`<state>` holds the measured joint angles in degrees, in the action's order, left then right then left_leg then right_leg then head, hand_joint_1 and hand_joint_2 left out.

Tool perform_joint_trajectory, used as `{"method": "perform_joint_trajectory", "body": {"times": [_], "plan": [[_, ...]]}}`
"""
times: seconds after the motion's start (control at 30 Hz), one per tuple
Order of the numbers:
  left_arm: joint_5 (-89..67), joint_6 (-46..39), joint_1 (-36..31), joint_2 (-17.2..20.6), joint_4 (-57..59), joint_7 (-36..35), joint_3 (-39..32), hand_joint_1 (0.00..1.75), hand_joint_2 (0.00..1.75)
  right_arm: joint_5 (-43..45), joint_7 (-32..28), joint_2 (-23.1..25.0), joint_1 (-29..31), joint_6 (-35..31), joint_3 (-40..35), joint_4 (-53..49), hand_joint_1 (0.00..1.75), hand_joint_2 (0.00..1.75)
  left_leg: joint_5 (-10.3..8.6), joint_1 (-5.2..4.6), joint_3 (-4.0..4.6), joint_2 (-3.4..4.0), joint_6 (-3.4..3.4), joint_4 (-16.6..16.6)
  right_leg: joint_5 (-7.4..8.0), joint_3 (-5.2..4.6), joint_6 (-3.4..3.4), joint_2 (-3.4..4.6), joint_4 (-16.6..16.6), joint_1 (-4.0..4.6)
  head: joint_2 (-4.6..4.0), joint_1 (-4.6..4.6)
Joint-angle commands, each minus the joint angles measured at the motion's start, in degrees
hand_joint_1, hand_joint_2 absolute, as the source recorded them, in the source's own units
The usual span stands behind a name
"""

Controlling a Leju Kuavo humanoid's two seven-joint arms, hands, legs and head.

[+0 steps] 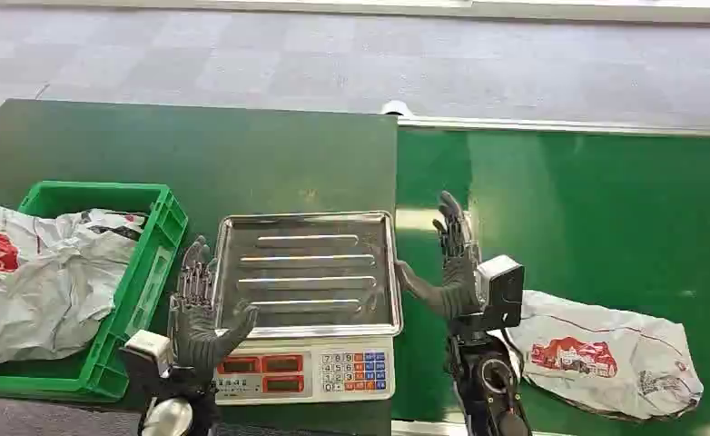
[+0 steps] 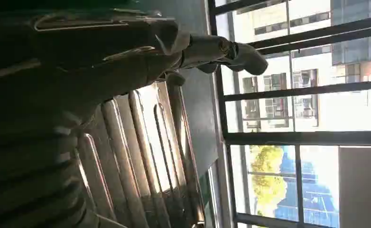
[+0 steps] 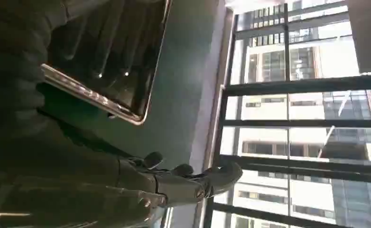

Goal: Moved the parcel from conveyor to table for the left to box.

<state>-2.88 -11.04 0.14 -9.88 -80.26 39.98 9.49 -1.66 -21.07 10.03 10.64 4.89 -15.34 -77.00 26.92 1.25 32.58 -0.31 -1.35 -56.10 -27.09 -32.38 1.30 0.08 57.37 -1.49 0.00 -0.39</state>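
Your right hand (image 1: 449, 263), fingers spread and holding nothing, stands just beside the white crumpled plastic parcel with a red print (image 1: 606, 354) on the green conveyor belt (image 1: 606, 209) | left hand (image 1: 197, 313) likewise spread and empty by the steel scale tray (image 1: 306, 272) | parcel's writing unreadable | green plastic crate (image 1: 156, 254) holds more white bags.

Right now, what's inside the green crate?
The green crate holds crumpled white parcels with red print, piled up and spilling over its left side. Whatever lies beneath them, and the crate's floor, is covered.
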Motion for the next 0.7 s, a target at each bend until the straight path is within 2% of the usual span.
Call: {"method": "perform_joint_trajectory", "body": {"times": [0.03,0.13,0.2,0.3,0.37,0.5,0.7], "plan": [[1.3,-0.1,-0.3,1.9,1.5,0.0,0.0,0.0,1.75,-6.0,-5.3,-10.0,0.1,-6.1,-7.2,2.0,0.0,1.75,0.0,0.01,-0.09,-0.01,0.07,0.1,0.01,0.11,-0.07,-0.02,-0.1,0.03,0.0,0.0],[1.2,-0.4,-0.4,2.0,1.6,0.0,0.1,0.0,1.75,-6.4,-4.9,-10.0,0.4,-6.7,-7.3,2.3,0.0,1.75,0.0,-0.01,-0.08,0.02,0.06,0.1,0.01,0.06,-0.08,0.0,-0.1,0.02,0.0,-0.02],[1.4,-0.7,-1.1,2.3,2.2,0.0,-0.3,0.0,1.75,-9.9,-3.3,-10.5,0.7,-9.5,-7.5,2.7,0.0,1.75,-0.01,0.0,-0.09,0.0,0.08,0.1,0.02,0.06,-0.12,-0.02,-0.1,0.03,0.0,-0.02],[1.4,-0.5,-1.7,2.5,2.8,0.0,-0.9,0.0,1.75,-15.4,-0.2,-12.0,0.8,-15.1,-4.8,4.8,0.0,1.75,-0.07,0.0,-0.13,0.0,0.14,0.2,0.09,0.11,-0.15,-0.04,-0.2,0.05,0.0,-0.02],[1.3,-0.1,-1.5,2.5,2.7,0.0,-0.6,0.0,1.75,-15.4,-1.0,-13.6,0.3,-16.8,-2.0,5.9,0.0,1.75,-0.05,-0.01,-0.09,-0.04,0.11,0.1,0.05,0.09,-0.08,-0.07,-0.1,0.03,0.0,0.0],[1.5,-1.2,-0.5,2.6,1.5,0.0,-0.7,0.0,1.75,-10.1,-1.1,-13.2,1.7,-14.2,3.0,9.6,0.0,1.75,-0.03,-0.03,-0.1,-0.08,0.12,0.1,0.03,0.13,-0.07,-0.1,-0.1,0.0,0.0,-0.02],[1.7,-1.7,0.2,2.8,0.7,0.0,-1.3,0.0,1.75,-12.9,-0.8,-11.0,1.3,-16.0,0.0,11.8,0.0,1.75,0.02,-0.01,-0.16,0.16,0.05,0.1,0.05,0.1,-0.13,0.13,-0.1,0.03,0.0,-0.02]]}}
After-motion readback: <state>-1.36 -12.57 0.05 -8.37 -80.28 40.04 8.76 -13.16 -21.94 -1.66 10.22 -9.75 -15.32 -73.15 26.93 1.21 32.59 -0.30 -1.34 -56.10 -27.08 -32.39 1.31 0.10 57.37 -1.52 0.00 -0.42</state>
